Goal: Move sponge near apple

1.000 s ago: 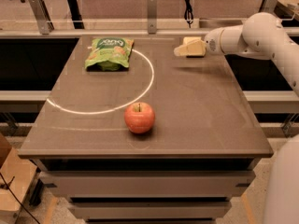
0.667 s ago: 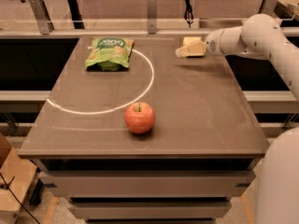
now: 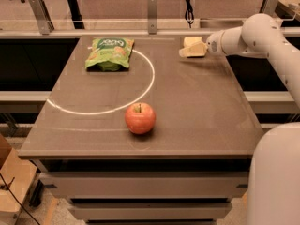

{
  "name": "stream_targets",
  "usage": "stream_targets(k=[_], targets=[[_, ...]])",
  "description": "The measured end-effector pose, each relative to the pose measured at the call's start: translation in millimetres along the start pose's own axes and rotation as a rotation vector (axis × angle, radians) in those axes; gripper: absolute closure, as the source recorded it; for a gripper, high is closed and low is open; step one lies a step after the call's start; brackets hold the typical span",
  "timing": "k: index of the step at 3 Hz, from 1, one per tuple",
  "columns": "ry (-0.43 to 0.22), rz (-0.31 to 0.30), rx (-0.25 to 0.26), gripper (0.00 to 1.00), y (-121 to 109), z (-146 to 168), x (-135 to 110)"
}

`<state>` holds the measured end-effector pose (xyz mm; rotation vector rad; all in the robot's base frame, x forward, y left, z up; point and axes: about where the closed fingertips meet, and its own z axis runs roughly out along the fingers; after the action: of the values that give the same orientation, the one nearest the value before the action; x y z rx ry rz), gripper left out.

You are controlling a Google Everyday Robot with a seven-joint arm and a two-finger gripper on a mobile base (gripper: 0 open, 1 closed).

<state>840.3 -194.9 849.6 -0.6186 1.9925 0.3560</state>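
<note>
Nothing's really shifted since a second ago | your gripper [image 3: 189, 50] sits well behind and right of the apple [image 3: 139, 118] | sponge [image 3: 192, 41] right at it, can't tell if it's clamped | green snack bag [image 3: 109, 54] behind-left of apple

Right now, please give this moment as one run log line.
pincer at far right of table, beside sponge | apple near front edge, well apart | task: not done

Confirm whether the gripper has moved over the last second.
No, not noticeably. The gripper sits near the table's far right corner, just as far from the green bag as before.
</note>
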Motion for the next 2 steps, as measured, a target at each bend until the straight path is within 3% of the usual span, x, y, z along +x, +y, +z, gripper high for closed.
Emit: stream_targets(k=[2], targets=[[0.008,0.003,-0.006,0.65,-6.0,-0.4,0.0]])
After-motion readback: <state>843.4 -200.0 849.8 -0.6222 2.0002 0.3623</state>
